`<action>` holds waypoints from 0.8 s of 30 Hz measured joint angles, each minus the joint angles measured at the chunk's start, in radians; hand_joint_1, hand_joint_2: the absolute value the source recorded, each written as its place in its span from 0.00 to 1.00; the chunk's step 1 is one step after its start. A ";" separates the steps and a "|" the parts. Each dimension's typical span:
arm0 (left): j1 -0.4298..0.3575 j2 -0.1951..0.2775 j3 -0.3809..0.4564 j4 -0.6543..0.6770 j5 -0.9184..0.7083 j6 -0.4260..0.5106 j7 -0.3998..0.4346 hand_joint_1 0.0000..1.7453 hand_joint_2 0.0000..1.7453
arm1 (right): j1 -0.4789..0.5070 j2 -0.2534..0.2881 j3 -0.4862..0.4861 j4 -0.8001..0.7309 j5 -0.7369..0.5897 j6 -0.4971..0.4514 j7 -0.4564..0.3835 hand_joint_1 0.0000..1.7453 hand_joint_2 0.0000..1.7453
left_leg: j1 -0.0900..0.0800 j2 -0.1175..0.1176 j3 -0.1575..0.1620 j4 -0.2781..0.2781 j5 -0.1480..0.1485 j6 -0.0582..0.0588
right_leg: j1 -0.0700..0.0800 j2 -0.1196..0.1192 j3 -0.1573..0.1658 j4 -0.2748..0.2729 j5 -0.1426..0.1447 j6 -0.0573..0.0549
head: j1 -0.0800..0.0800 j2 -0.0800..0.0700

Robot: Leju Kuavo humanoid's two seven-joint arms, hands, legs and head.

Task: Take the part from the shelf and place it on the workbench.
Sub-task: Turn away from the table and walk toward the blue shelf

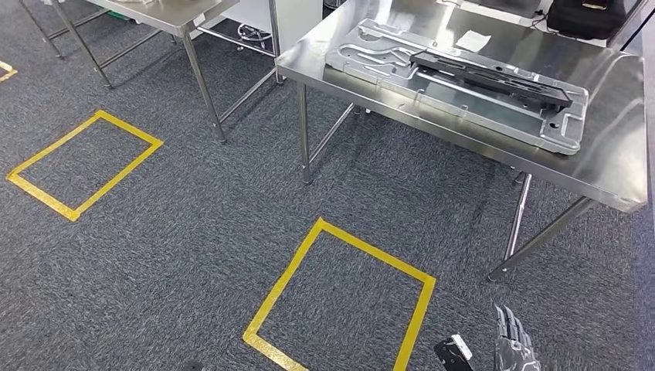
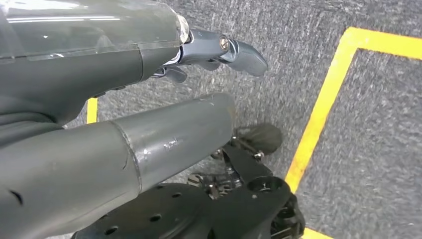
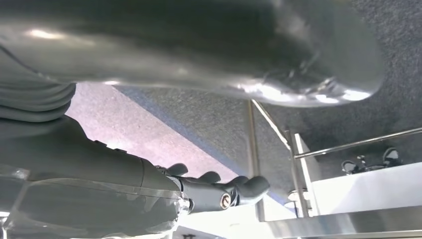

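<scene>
While the arms hang low beside the body, the scene runs near to far as follows.

Right robot hand (image 1: 514, 344): at the bottom edge of the head view, over the carpet; in the right wrist view (image 3: 219, 191) its fingers are loosely apart and hold nothing.

Left robot hand (image 2: 219, 50): seen from its wrist camera above the grey carpet, fingers extended and parted, nothing in them.

Floor marks: a yellow tape square (image 1: 340, 297) lies on the carpet just ahead, a second yellow tape square (image 1: 83, 164) farther off to the left.

Desk (image 1: 618, 154): stainless steel, beyond the near square, on thin metal legs.

Part (image 1: 494, 77): a long black piece lying flat on a silver metal plate (image 1: 386, 62) on the desk.

Far desk (image 1: 166, 19): another steel one, back left.
</scene>
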 joint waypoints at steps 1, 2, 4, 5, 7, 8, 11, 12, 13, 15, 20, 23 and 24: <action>0.000 0.001 0.000 0.000 -0.001 0.001 0.002 0.00 0.00 | 0.001 0.003 0.000 0.002 -0.001 0.000 -0.001 0.00 0.00 | 0.001 -0.004 -0.004 0.007 -0.007 -0.006 | -0.003 0.003 -0.004 -0.004 0.009 -0.006 | 0.000 0.000; 0.001 0.001 0.000 0.000 -0.002 0.002 0.004 0.00 0.00 | 0.000 0.005 0.000 0.004 -0.002 -0.001 -0.002 0.00 0.00 | 0.002 -0.012 -0.015 0.035 -0.034 -0.012 | -0.005 0.006 -0.010 -0.007 0.020 -0.011 | -0.002 0.000; 0.003 0.002 0.000 0.000 -0.004 0.003 0.007 0.00 0.00 | -0.002 0.011 0.000 0.009 -0.009 -0.001 -0.004 0.00 0.00 | 0.003 -0.026 -0.054 0.147 -0.120 -0.020 | -0.007 0.010 -0.029 -0.003 0.034 -0.016 | -0.005 0.000; 0.003 0.002 0.000 0.000 -0.005 0.003 0.008 0.00 0.00 | -0.002 0.013 0.000 0.012 -0.014 -0.002 -0.005 0.00 0.00 | 0.004 -0.028 -0.076 0.216 -0.159 -0.023 | -0.007 0.013 -0.040 0.001 0.039 -0.017 | -0.007 0.000; 0.003 0.003 0.000 0.000 -0.008 0.002 0.009 0.00 0.00 | -0.003 0.017 0.000 0.018 -0.024 -0.002 -0.007 0.00 0.00 | 0.006 -0.029 -0.081 0.275 -0.174 -0.028 | -0.008 0.019 -0.060 0.014 0.045 -0.014 | -0.007 0.000; 0.003 0.003 0.000 0.000 -0.009 0.002 0.009 0.00 0.00 | -0.004 0.019 0.000 0.022 -0.031 -0.003 -0.008 0.00 0.00 | 0.008 -0.029 -0.053 0.246 -0.155 -0.029 | -0.009 0.022 -0.069 0.022 0.045 -0.012 | -0.007 0.000; 0.003 0.007 0.000 0.000 -0.010 0.001 0.010 0.00 0.00 | -0.009 0.026 0.000 0.029 -0.059 -0.006 -0.015 0.00 0.00 | 0.011 -0.041 0.071 0.058 -0.097 -0.024 | -0.011 0.034 -0.091 0.049 0.042 -0.001 | -0.007 0.000; 0.004 0.007 0.000 0.000 -0.011 0.001 0.011 0.00 0.00 | -0.012 0.029 0.000 0.031 -0.069 -0.008 -0.020 0.00 0.00 | 0.010 -0.045 0.090 0.025 -0.096 -0.020 | -0.011 0.038 -0.096 0.056 0.040 0.004 | -0.007 0.000; 0.004 0.008 0.000 0.000 -0.011 0.000 0.012 0.00 0.00 | -0.014 0.032 0.000 0.033 -0.078 -0.010 -0.024 0.00 0.00 | 0.009 -0.048 0.094 0.015 -0.100 -0.014 | -0.010 0.041 -0.100 0.060 0.041 0.010 | -0.008 0.000; 0.004 0.008 0.000 0.000 -0.012 0.000 0.013 0.00 0.00 | -0.017 0.038 0.000 0.036 -0.091 -0.013 -0.029 0.00 0.00 | 0.010 -0.044 0.090 0.010 -0.098 -0.003 | -0.010 0.045 -0.103 0.064 0.042 0.021 | -0.010 0.000; 0.004 0.009 0.000 0.000 -0.013 0.000 0.013 0.00 0.00 | -0.022 0.043 0.000 0.045 -0.102 -0.018 -0.034 0.00 0.00 | 0.014 -0.027 0.081 -0.003 -0.085 0.021 | -0.017 0.034 -0.203 0.260 -0.067 0.046 | 0.001 0.000; 0.005 0.009 0.000 0.000 -0.013 0.000 0.013 0.00 0.00 | -0.022 0.045 0.000 0.052 -0.108 -0.019 -0.036 0.00 0.00 | 0.012 -0.016 0.078 -0.002 -0.084 0.022 | -0.022 0.030 -0.241 0.327 -0.064 0.049 | 0.001 0.000; 0.005 0.009 0.000 0.000 -0.013 0.000 0.013 0.00 0.00 | -0.022 0.045 0.000 0.053 -0.112 -0.020 -0.039 0.00 0.00 | 0.012 -0.013 0.080 -0.002 -0.085 0.021 | -0.022 0.026 -0.217 0.277 -0.027 0.047 | 0.001 0.000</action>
